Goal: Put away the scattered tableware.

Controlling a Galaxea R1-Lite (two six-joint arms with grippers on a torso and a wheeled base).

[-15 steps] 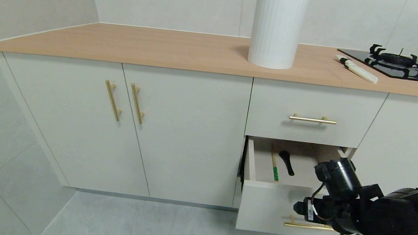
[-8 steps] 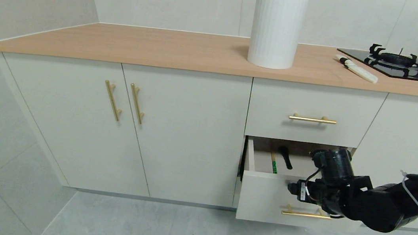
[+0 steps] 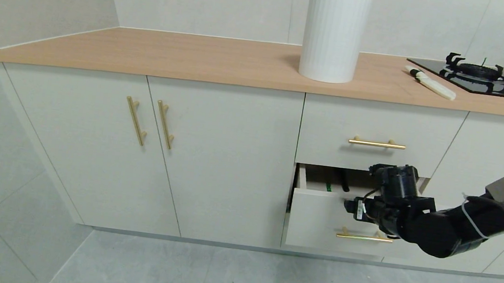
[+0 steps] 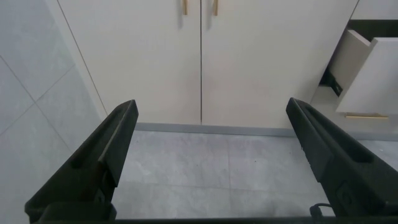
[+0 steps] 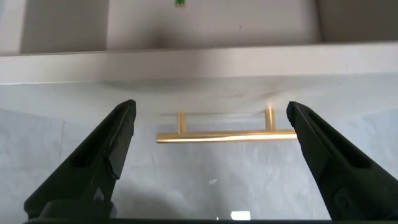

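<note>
The lower drawer (image 3: 319,219) stands a little way out of the cabinet. Inside it I see the ends of green-banded chopsticks (image 3: 329,187) and a black utensil (image 3: 345,182). My right gripper (image 5: 210,109) is open and faces the drawer front, its fingers (image 5: 112,149) spread to either side of the brass handle (image 5: 227,136). In the head view the right wrist (image 3: 397,212) sits against the drawer front above the handle (image 3: 364,237). A white knife (image 3: 430,82) lies on the countertop. My left gripper (image 4: 211,104) is open and empty, low before the double doors.
A tall white ribbed cylinder (image 3: 335,35) stands on the wooden countertop (image 3: 171,54). A black gas hob (image 3: 490,77) is at the right. The upper drawer (image 3: 378,128) is closed. The double doors (image 3: 150,148) lie to the left, over grey floor tiles (image 3: 169,270).
The lower drawer has slid back into the cabinet, and my right arm has moved in with it. Far less of the drawer's inside shows now.
</note>
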